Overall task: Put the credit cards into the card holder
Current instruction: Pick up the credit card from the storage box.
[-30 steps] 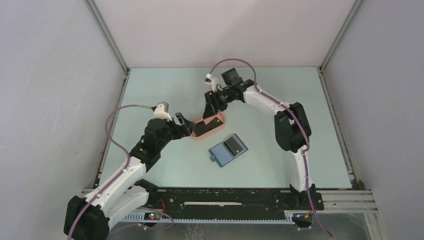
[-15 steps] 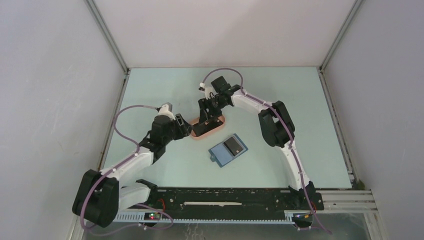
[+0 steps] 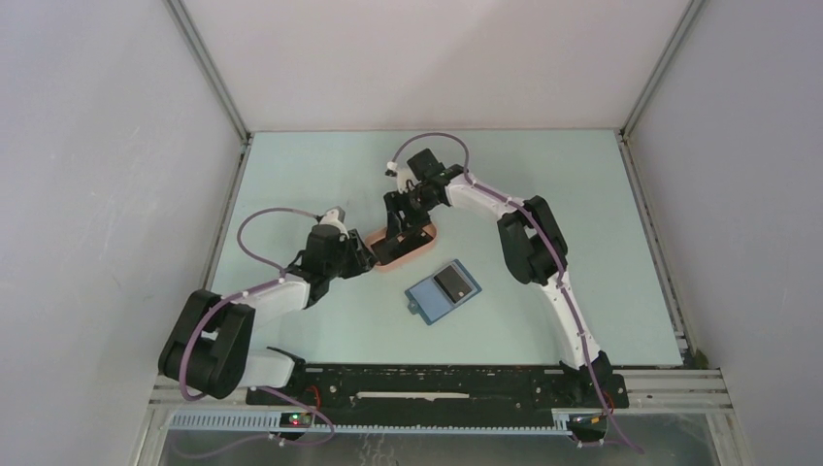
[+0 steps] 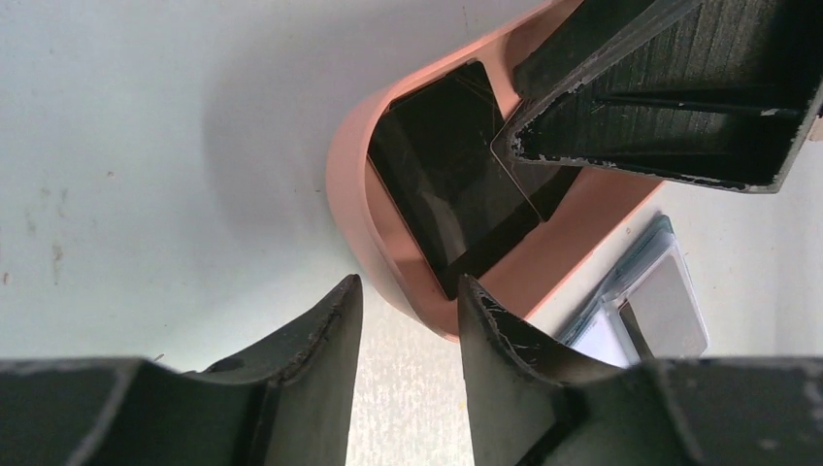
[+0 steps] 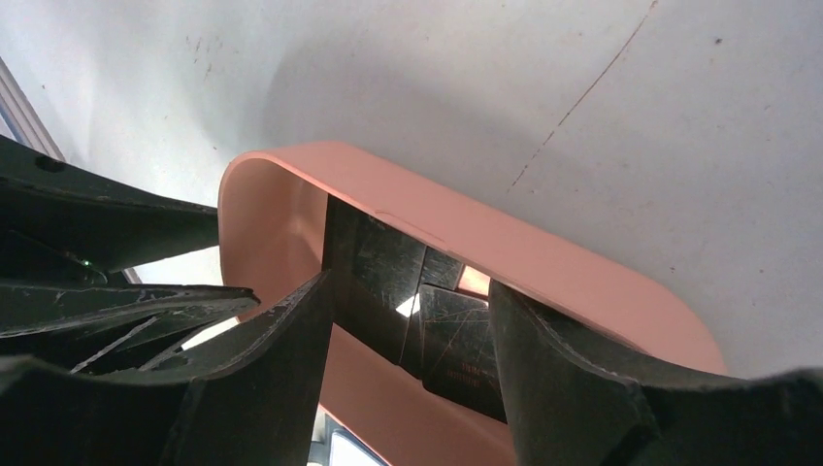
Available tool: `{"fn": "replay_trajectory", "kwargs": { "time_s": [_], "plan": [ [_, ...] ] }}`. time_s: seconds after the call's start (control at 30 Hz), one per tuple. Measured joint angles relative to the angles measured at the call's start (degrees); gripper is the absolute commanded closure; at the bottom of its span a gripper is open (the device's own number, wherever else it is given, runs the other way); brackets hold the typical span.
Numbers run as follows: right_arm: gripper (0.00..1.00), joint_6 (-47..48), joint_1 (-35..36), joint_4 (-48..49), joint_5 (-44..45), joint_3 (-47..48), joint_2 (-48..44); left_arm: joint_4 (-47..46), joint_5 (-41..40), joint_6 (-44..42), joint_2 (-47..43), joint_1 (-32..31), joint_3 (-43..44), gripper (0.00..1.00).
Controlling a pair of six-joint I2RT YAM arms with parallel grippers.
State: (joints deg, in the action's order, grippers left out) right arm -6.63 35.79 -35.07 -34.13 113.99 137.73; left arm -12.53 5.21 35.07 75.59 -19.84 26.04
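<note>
Two black credit cards [image 5: 456, 335] lie overlapped inside the pink oval tray [image 5: 543, 252]; they also show in the left wrist view [image 4: 451, 184]. No tan-orange card shows. My right gripper [image 5: 410, 282] is open, low in the tray, with its fingers either side of the cards; I cannot tell if they touch. My left gripper [image 4: 408, 283] is open and empty at the tray's left end [image 4: 349, 194], the rim just ahead of its tips. The blue card holder [image 3: 444, 289] lies open on the table, right of and nearer than the tray, with no gripper on it.
The tray [image 3: 380, 260] sits mid-table with both grippers [image 3: 361, 254] [image 3: 400, 228] crowded at it, a finger's length apart. In the left wrist view the right gripper's fingers [image 4: 670, 97] hang over the tray. The card holder's edge [image 4: 645, 301] lies just beyond the tray.
My right gripper has come down into the tray, over the cards. My left gripper has slid right, up to the tray's left end. The card holder has not moved.
</note>
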Motion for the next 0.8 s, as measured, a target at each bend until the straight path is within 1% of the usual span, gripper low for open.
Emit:
{"fn": "replay_trajectory", "kwargs": {
  "time_s": [0.13,0.27,0.37,0.57,0.8],
  "plan": [
    [0.32,-0.83,0.37,0.22,-0.9,0.0,0.2,-0.04,0.17,0.04,0.59,0.0,0.0,0.62],
    [0.32,-2.29,0.79,0.66,-2.47,-0.13,0.44,-0.72,0.98,0.07,1.42,0.0,0.13,0.69],
    [0.32,-3.58,0.92,1.01,-4.24,-0.76,0.46,-1.11,1.16,0.2,1.84,0.17,0.37,0.73],
    [0.32,-6.82,1.01,2.05,-8.48,-2.03,0.46,-1.18,1.22,0.52,2.43,0.42,0.94,0.76],
    [0.33,-10.05,0.98,4.11,-12.5,-3.06,0.46,-1.49,1.22,0.52,2.43,0.44,0.96,0.78]
  ]
}}
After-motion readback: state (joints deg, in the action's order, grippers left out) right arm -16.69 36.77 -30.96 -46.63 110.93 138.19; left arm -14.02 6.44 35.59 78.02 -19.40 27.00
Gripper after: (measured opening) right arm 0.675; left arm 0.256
